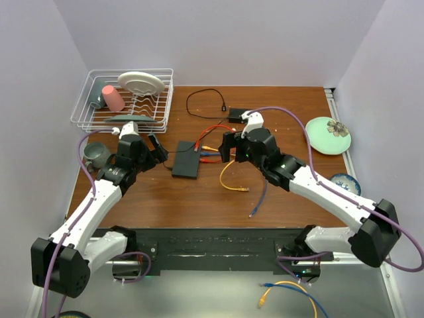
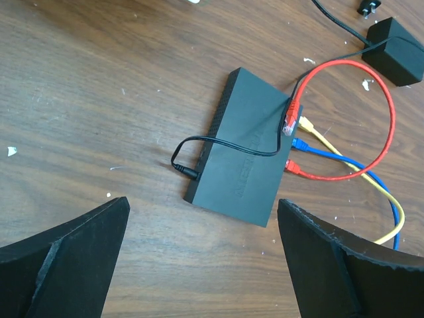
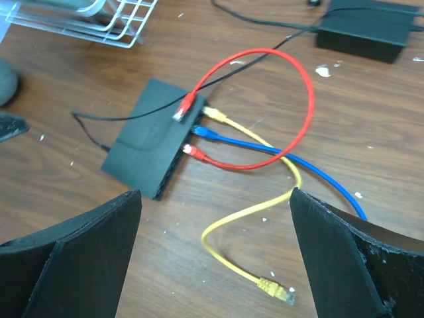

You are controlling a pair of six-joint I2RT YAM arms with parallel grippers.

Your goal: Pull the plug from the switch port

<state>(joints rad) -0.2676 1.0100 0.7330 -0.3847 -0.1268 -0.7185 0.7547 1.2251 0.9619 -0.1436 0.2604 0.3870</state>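
Observation:
The flat black switch box [image 1: 186, 159] lies mid-table. Its port edge [image 3: 173, 169] faces right, towards my right gripper. A yellow plug [image 3: 212, 114], a blue plug [image 3: 202, 131] and a red plug [image 3: 192, 151] sit in that port row. The red cable's other end [image 3: 182, 109] rests loose on top of the box. A thin black cord [image 2: 185, 169] enters the opposite edge. My left gripper [image 1: 156, 147] is open and empty, left of the box [image 2: 248, 152]. My right gripper [image 1: 228, 147] is open and empty, above the cables to the right of the box.
A small black adapter [image 1: 237, 114] with thin cord lies behind the box. The yellow cable's free end [image 3: 278, 289] lies on the table. A wire dish rack [image 1: 122, 99] stands back left, a grey mug [image 1: 96, 154] at the left, and a green plate [image 1: 328, 134] at the right.

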